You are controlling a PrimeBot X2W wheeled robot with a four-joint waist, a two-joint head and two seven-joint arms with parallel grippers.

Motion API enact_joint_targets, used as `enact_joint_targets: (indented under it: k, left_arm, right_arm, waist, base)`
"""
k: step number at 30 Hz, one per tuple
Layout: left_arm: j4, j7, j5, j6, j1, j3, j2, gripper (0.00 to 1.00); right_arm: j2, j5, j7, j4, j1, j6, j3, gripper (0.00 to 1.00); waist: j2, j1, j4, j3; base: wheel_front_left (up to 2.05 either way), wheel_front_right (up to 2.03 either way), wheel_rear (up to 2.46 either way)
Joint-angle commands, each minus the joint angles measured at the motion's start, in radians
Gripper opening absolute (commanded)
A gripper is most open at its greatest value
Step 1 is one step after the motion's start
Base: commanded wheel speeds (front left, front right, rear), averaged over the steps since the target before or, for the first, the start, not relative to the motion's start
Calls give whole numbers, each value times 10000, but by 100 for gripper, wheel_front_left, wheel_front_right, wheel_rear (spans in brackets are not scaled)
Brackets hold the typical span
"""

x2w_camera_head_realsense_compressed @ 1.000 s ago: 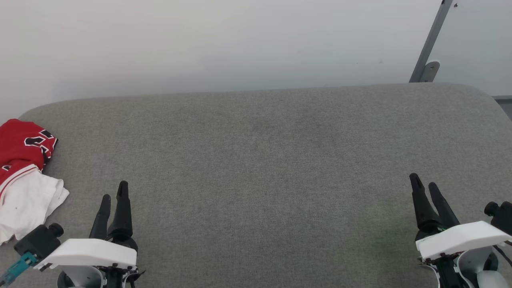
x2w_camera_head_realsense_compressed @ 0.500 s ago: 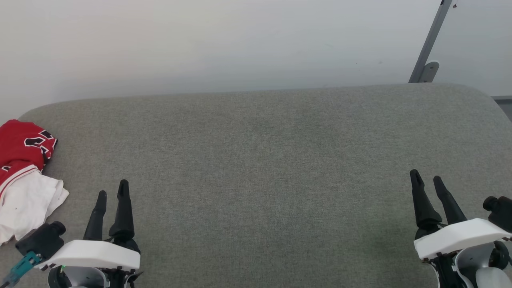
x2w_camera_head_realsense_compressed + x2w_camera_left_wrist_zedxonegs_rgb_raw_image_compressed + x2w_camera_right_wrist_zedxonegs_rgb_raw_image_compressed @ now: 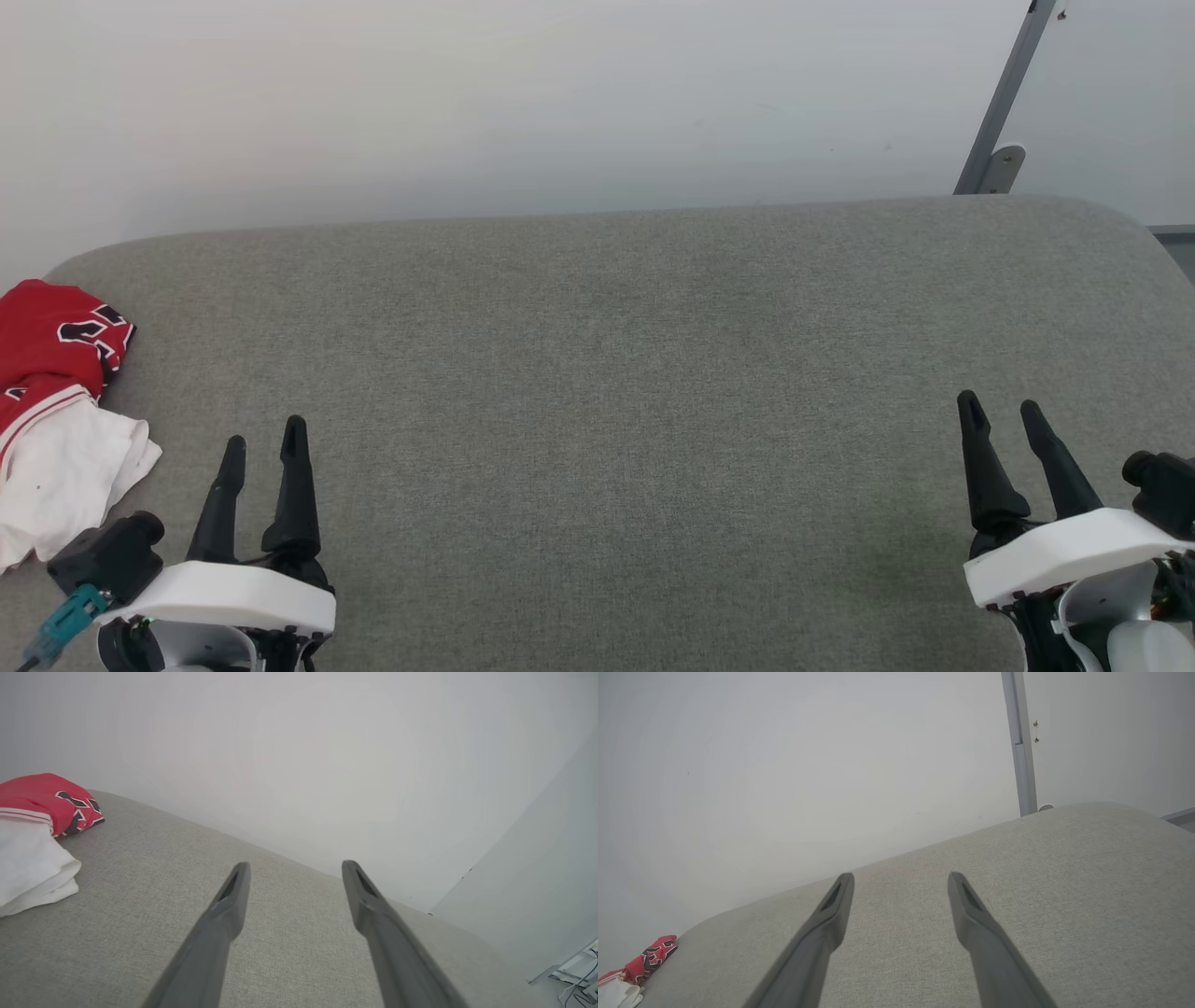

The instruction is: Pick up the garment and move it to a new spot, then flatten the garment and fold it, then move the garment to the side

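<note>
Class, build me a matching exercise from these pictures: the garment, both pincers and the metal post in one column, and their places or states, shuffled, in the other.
Places as in the head view.
1. garment
2. left pincer
3. right pincer
4. metal post

a. lower right, open, empty
b. upper right, slanting
c. far left, crumpled
d. lower left, open, empty

Pairs: 1-c, 2-d, 3-a, 4-b.

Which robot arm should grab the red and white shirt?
Probably the left. The left gripper is open and close to the garment, which lies bunched at the left edge of the grey cushion. The right gripper, also open, is far across on the other side.
</note>
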Motion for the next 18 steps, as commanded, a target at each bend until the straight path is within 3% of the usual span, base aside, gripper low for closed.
enact_joint_targets:
  k: [1, 18]
  left_arm:
    - [-95, -75, 199, -57, 47, 11, 35, 100]
    - [-180, -443, 1467, -154, 34, -53, 85, 100]
  right_arm:
    - [-40, -237, -91, -128, -41, 20, -4, 100]
    - [-143, -1546, -279, -353, 0, 21, 29, 100]
  waist:
    - [0, 0, 0, -1]
    - [0, 0, 14, -7]
  base:
    - [0, 0, 0]
    - [0, 0, 0]
